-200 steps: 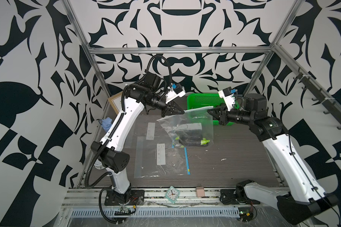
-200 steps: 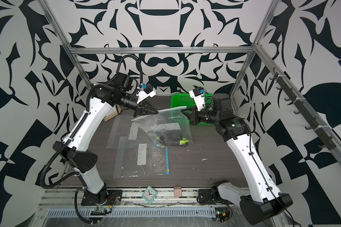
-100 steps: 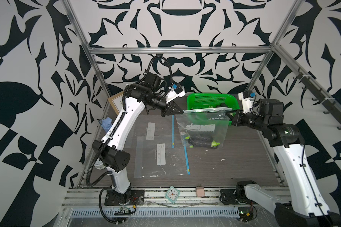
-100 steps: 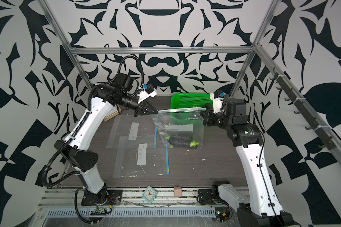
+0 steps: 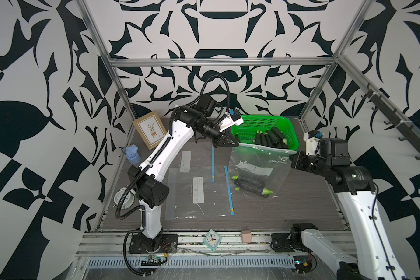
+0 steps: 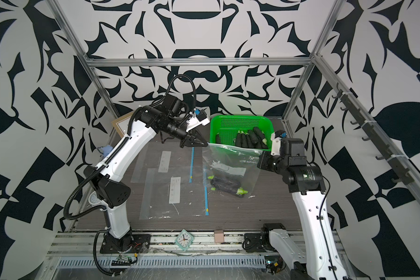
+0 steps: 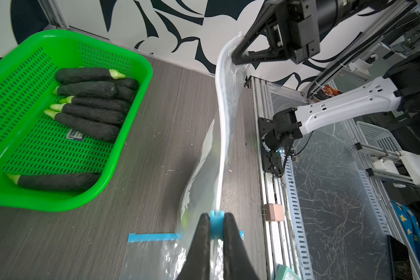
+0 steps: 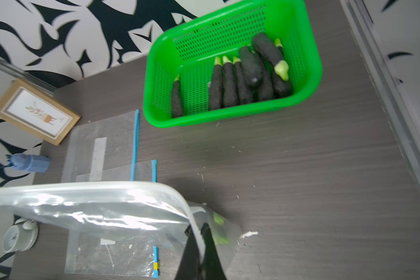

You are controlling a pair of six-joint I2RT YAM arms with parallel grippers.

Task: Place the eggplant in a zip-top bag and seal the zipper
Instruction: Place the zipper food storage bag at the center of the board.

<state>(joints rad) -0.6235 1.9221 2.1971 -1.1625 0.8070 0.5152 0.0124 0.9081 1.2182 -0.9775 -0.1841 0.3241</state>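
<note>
Above the tabletop (image 5: 301,203), before the green basket (image 5: 292,128), the zip-top bag (image 5: 260,163) now hangs stretched wider than a second ago, left end effector (image 5: 236,145) clamped on its blue slider (image 7: 215,216), right end effector (image 8: 198,228) pinching the opposite corner, eggplant (image 5: 250,186) inside at its bottom.

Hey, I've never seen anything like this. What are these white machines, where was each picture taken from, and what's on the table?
These are two robot arms, the left arm and the right arm, bolted at the front of a table. Two pictures look down from overhead; the other two come from cameras on the arms' wrists. Between them the arms hold up a clear bag with eggplants inside: the left arm's jaws are shut on its blue slider, the right arm's jaws pinch the other end of the top edge. At the back stands a green basket with more eggplants. Two empty bags lie flat, and a picture frame stands in the far corner.
</note>
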